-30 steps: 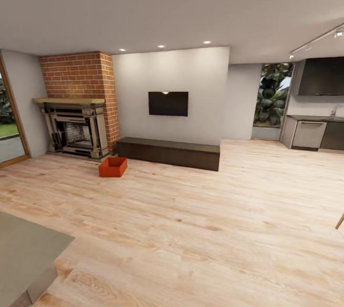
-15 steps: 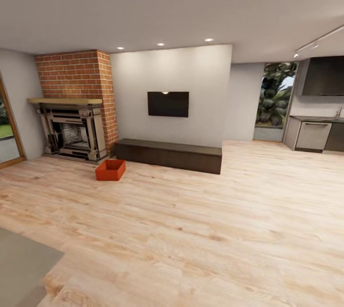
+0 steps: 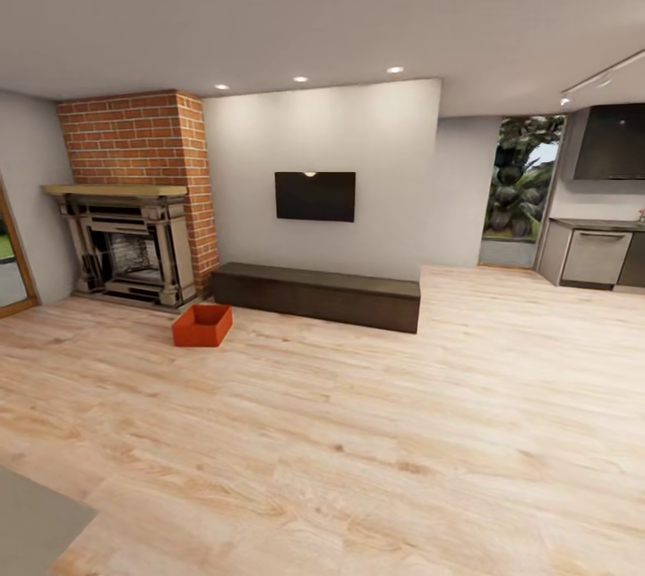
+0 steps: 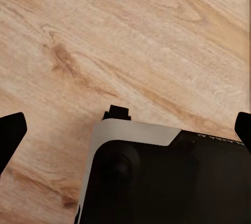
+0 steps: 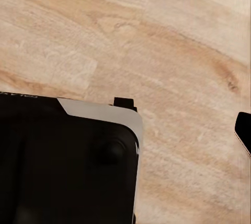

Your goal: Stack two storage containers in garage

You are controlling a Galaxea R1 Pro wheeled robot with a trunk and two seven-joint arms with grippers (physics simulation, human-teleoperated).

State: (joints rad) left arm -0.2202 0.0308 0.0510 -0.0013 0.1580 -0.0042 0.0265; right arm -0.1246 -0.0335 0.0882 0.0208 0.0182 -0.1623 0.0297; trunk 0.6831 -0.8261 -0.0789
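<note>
One red container [image 3: 202, 325] sits on the living room floor [image 3: 358, 433] before the fireplace [image 3: 125, 245], not yet picked up; both grippers spread wide, empty, nothing moved to the garage

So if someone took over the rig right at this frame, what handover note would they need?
Left gripper: open, empty, over wood floor.
Right gripper: one fingertip at the frame edge, nothing held; state unclear.
One storage container sits on the floor in front of the brick fireplace, beside the dark bench. The second is not located.
Done: nothing carried yet.
Left: drive to the container, pick it up, find the other, take both to the garage and stack them.
</note>
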